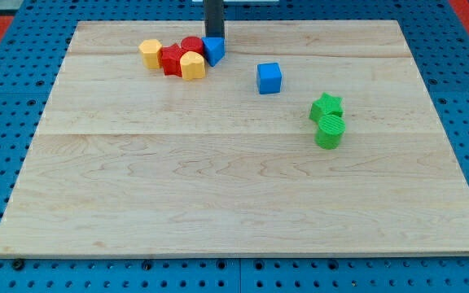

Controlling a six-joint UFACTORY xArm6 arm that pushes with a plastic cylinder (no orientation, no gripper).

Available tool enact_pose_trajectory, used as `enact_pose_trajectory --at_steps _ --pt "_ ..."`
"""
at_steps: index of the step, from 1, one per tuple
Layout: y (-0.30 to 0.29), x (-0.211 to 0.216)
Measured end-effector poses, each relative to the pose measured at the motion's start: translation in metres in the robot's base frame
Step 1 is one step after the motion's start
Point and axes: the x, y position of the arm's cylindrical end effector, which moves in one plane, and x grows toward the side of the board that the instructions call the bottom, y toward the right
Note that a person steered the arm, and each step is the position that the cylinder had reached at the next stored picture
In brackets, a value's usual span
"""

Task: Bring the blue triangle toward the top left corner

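Note:
The blue triangle (pixel 213 50) lies near the view's top, left of centre, touching a red round block (pixel 190 44) on its left. My tip (pixel 215 38) stands right at the triangle's top edge, touching or just behind it. A red block (pixel 172 59) and a yellow block (pixel 192 66) sit just left of the triangle, and another yellow block (pixel 150 53) lies at the far left of this cluster.
A blue cube (pixel 269 78) sits right of the cluster. A green star (pixel 326 107) and a green round block (pixel 330 131) lie together at the right. The wooden board (pixel 234 195) rests on a blue pegboard.

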Motion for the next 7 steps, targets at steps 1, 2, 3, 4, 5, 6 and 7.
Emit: enact_pose_trajectory --at_steps 1,2,3,4,5,6,7 --pt "0.048 0.040" --pt "-0.007 0.035" --pt "-0.044 -0.016" --pt "-0.044 -0.018" --pt "-0.015 -0.026" --pt "-0.028 -0.047" --pt "-0.098 -0.029"
